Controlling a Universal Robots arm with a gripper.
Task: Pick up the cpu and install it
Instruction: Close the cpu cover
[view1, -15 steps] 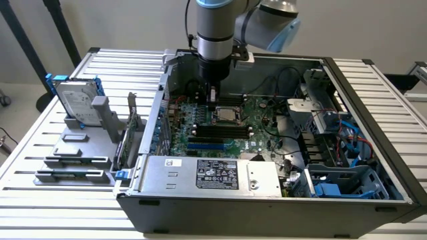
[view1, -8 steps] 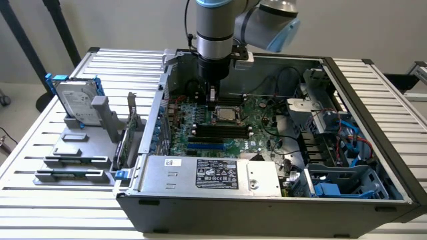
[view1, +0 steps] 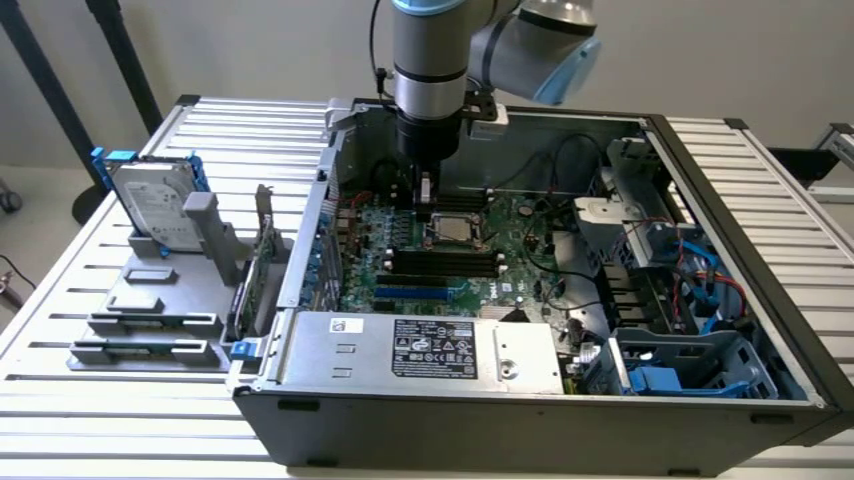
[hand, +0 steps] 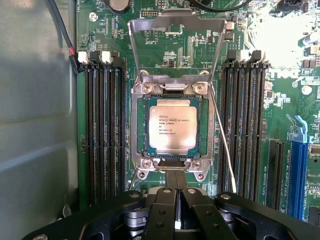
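The cpu (hand: 172, 123), a small square chip with a dull silver printed top, lies flat in the socket on the green motherboard (hand: 292, 100). The socket's metal load plate (hand: 175, 35) stands swung open beyond it. My gripper (hand: 176, 176) is shut with nothing between its fingers; its tip hovers at the socket's near edge, apart from the chip. In the exterior view the gripper (view1: 424, 205) hangs inside the open computer case, just above and beside the cpu (view1: 454, 230).
Black memory slots (hand: 105, 125) flank the socket on both sides. The case's grey wall (hand: 35, 125) is close by. A power supply (view1: 420, 350) fills the case's front, with drive cages (view1: 667, 300) toward the exterior view's right. A hard drive (view1: 154, 205) and grey holder blocks (view1: 147, 340) stand outside.
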